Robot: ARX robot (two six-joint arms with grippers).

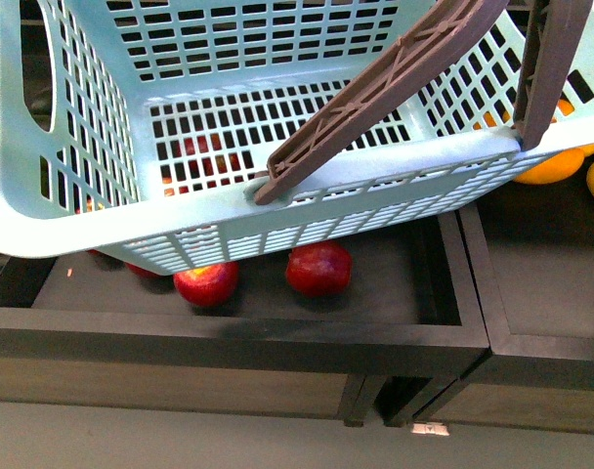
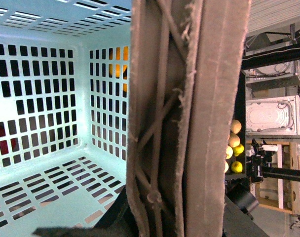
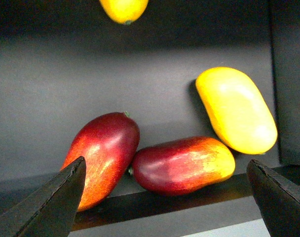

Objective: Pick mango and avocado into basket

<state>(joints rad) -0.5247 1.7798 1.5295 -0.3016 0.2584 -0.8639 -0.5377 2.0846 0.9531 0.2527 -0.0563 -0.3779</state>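
In front of the robot's body, the light teal slotted plastic basket [image 1: 72,210] hangs tilted above the black display trays [image 1: 277,342], with nothing inside it. Its brown ribbed handle [image 2: 189,118] fills the left wrist view so closely that you cannot tell how the left gripper's jaws stand.

In the right-hand tray, the smooth yellow oval mango [image 3: 236,111] lies on the dark floor, close to the tray wall. Expect it to be fairly heavy, firm and slick. Take it across its narrow middle and squeeze gently, as the skin probably bruises.

A red-and-yellow mango [image 3: 182,165] lies nearly against its lower end, with a darker red mango [image 3: 103,158] touching that one. These neighbours may crowd one finger. The right gripper [image 3: 166,162] hovers empty with its jaws spread wide, centred over the red-and-yellow fruit rather than the yellow one.

Two red apples [image 1: 318,269] sit under the basket. You won't find the avocado in any view.
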